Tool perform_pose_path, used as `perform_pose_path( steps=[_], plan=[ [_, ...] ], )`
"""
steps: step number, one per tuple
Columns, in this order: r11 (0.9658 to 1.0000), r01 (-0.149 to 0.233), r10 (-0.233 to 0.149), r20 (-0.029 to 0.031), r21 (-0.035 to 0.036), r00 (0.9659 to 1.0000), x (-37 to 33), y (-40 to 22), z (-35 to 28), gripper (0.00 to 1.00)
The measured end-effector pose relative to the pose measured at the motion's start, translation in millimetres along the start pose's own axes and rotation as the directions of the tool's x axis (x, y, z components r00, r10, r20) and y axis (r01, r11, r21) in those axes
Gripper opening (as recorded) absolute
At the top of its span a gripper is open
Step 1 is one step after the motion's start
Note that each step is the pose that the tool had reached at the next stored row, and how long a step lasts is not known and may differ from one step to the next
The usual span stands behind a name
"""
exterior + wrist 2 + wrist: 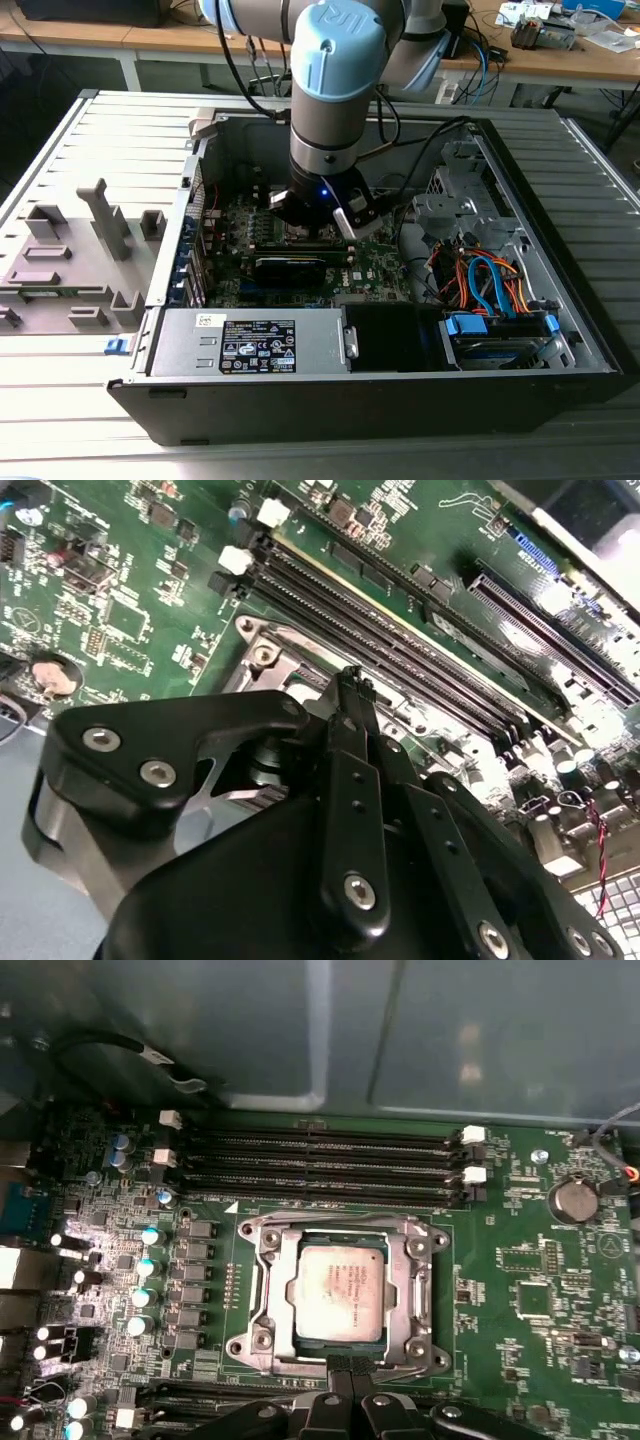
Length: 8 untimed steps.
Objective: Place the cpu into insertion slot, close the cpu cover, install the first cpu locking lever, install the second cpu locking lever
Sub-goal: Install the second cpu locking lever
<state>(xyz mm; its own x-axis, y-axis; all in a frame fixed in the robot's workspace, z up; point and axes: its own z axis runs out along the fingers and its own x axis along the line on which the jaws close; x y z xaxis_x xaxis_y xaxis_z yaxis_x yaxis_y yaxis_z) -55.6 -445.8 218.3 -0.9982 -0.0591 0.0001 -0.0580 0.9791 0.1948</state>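
1. The gripper (pixel 340 1372), nearest the lens in the first wrist view, has its jaws pressed together, holding nothing, tips at the edge of the cpu cover (pixel 412 1290).
2. The cpu (pixel 338 1288) lies in the insertion slot (pixel 262 1260), the cover closed over it.
3. Memory slots (pixel 320 1165) run just beside the socket on the green motherboard (pixel 520 1260).
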Motion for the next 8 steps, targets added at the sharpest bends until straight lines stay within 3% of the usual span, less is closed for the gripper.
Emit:
perform_pose_path(
  steps=[2,8],
  plan=[
    [1.0000,0.000,0.000,-0.0010,0.0033,1.0000,0.7,-0.1,0.2,0.11],
    [1.0000,0.000,0.000,-0.0008,0.0035,1.0000,18.1,-2.6,0.1,0.11]
  ],
)
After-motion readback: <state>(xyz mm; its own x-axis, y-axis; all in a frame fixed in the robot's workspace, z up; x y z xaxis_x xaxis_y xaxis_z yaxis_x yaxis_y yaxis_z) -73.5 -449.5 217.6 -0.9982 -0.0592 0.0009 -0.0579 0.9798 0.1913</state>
